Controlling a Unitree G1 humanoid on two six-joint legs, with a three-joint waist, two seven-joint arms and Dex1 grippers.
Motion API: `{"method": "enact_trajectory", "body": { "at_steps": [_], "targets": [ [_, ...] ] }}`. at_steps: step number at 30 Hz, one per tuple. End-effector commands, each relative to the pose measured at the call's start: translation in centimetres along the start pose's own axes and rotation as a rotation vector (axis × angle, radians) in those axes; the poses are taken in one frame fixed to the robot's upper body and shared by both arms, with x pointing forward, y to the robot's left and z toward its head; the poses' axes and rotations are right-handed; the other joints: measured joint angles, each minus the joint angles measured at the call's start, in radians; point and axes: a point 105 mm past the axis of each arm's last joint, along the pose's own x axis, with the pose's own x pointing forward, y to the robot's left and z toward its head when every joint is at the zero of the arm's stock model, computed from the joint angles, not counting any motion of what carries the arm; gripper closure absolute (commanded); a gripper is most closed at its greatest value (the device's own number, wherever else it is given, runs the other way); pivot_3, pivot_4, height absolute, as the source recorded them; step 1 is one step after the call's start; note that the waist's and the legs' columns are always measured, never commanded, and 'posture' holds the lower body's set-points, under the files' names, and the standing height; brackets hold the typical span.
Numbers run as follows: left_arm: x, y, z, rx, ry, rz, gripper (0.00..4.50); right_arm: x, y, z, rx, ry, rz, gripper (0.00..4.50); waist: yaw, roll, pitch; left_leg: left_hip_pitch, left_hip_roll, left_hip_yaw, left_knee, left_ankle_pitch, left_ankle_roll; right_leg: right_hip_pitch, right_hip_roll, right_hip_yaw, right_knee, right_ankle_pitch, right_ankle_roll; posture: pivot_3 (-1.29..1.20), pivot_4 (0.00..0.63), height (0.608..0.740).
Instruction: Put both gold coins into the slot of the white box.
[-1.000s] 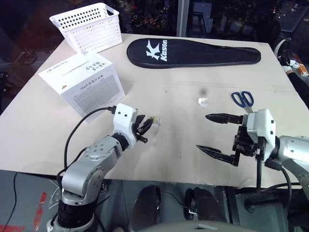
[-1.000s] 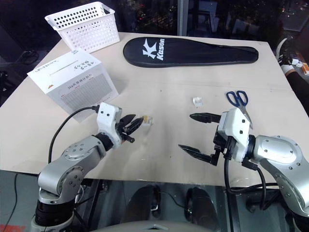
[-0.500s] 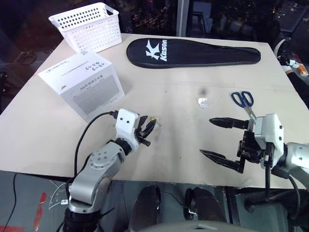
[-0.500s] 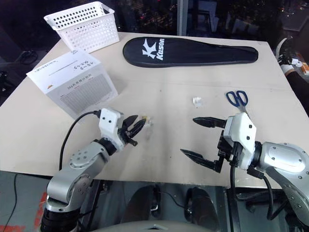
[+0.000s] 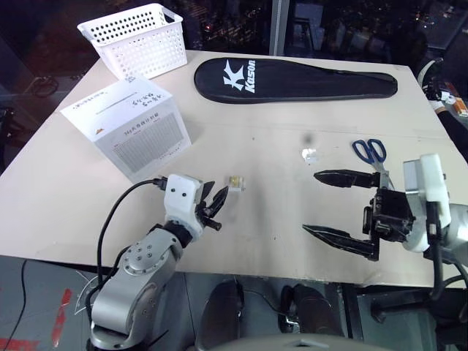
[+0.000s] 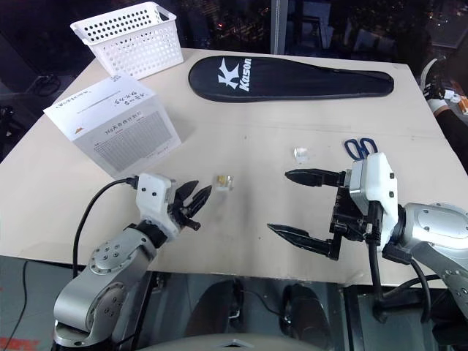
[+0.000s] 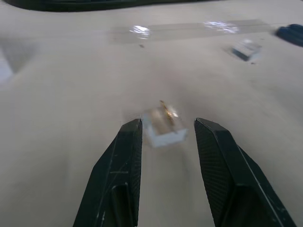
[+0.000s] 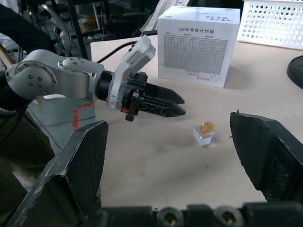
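Observation:
One gold coin [image 5: 235, 180] stands on edge in a small clear holder on the table. In the left wrist view the coin [image 7: 166, 110] sits just past my left gripper's [image 5: 213, 200] fingertips. That gripper is open by a narrow gap with nothing in it. A second clear holder [image 5: 309, 154] lies further right; I cannot make out a coin in it. My right gripper [image 5: 311, 202] hovers wide open near the front edge, pointing left. The white box [image 5: 131, 124] stands at the left, with the slot [image 5: 111, 104] a thin line on its top face.
A white perforated basket [image 5: 139, 36] stands at the back left. A long black racket cover [image 5: 292, 77] lies across the back. Blue-handled scissors [image 5: 369, 151] lie at the right, just behind my right gripper. The table's front edge is close to both grippers.
My left gripper has drawn back from the coin's holder, which stays on the table. My right gripper has lifted a little and rolled, still wide open.

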Motion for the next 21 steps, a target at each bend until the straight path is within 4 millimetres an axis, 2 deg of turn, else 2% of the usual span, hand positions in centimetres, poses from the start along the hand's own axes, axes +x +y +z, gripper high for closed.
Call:
{"method": "enact_trajectory", "body": {
  "at_steps": [1, 10, 16, 21],
  "targets": [
    [0.0, -0.5, 1.0, 0.024, -0.038, -0.014, 2.75, 0.0, -0.1, 0.8, -0.028, -0.020, -0.020, 0.07, 0.000, 0.000, 0.000, 0.000, 0.000, 0.000, 0.000, 0.000, 0.000, 0.000, 0.001, 0.000, 0.000, 0.000, 0.000, 0.00, 0.150, 0.740],
    [0.8, -1.5, -0.1, 0.015, 0.035, -0.024, 2.75, 0.4, 0.2, 0.7, -0.031, -0.009, -0.023, 0.07, 0.000, 0.000, 0.000, 0.000, 0.000, 0.000, 0.000, 0.000, 0.000, 0.001, 0.001, 0.000, -0.001, 0.000, 0.000, 0.00, 0.150, 0.740],
    [1.3, -1.2, -0.5, 0.008, 0.069, 0.033, 2.75, 0.3, 0.5, 0.8, -0.030, -0.007, -0.024, 0.07, 0.000, 0.000, 0.000, 0.000, 0.000, -0.001, -0.001, 0.000, 0.000, 0.001, 0.001, -0.001, -0.002, 0.000, 0.000, 0.00, 0.150, 0.740],
    [1.7, -0.8, -0.2, 0.039, 0.059, 0.077, 2.75, 0.4, 0.9, 0.8, -0.024, -0.012, -0.018, 0.07, 0.000, 0.000, 0.000, 0.000, 0.000, -0.001, -0.001, 0.000, 0.000, 0.002, 0.001, -0.001, -0.002, 0.000, 0.000, 0.00, 0.150, 0.740]
  ]
}}
